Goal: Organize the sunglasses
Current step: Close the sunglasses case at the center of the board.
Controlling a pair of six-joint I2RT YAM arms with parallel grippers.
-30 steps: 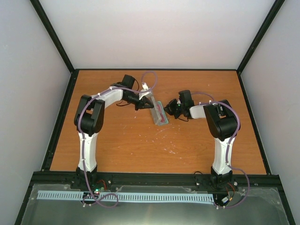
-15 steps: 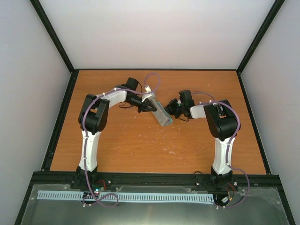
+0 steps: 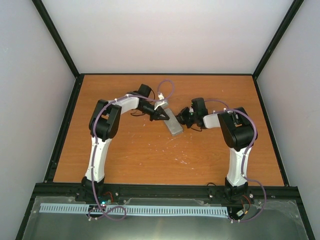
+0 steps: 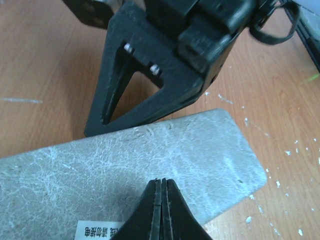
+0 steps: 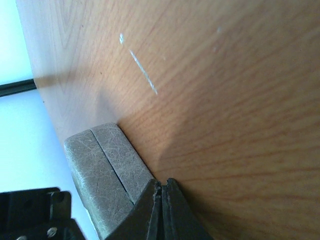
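The grey oblong case (image 3: 173,123) lies closed and slanted on the wooden table between my two grippers. The sunglasses are hidden from every view. My left gripper (image 3: 159,117) is shut, and its tips (image 4: 162,181) hover over the case's textured lid (image 4: 150,155) with nothing between them. My right gripper (image 3: 181,119) is also shut, its tips (image 5: 162,184) resting against the long side of the case (image 5: 102,167) near the seam. In the left wrist view the right gripper's black finger (image 4: 130,95) stands just behind the case.
The wooden tabletop (image 3: 150,155) bears white scuffs and flecks (image 4: 247,220). A black frame (image 3: 65,125) borders the table, with pale walls behind. A white label (image 4: 97,231) is stuck on the case lid.
The case stood open a second ago with the red-pink sunglasses showing inside; now its lid is down. My left arm has come down a little over the case. The right arm has barely moved.
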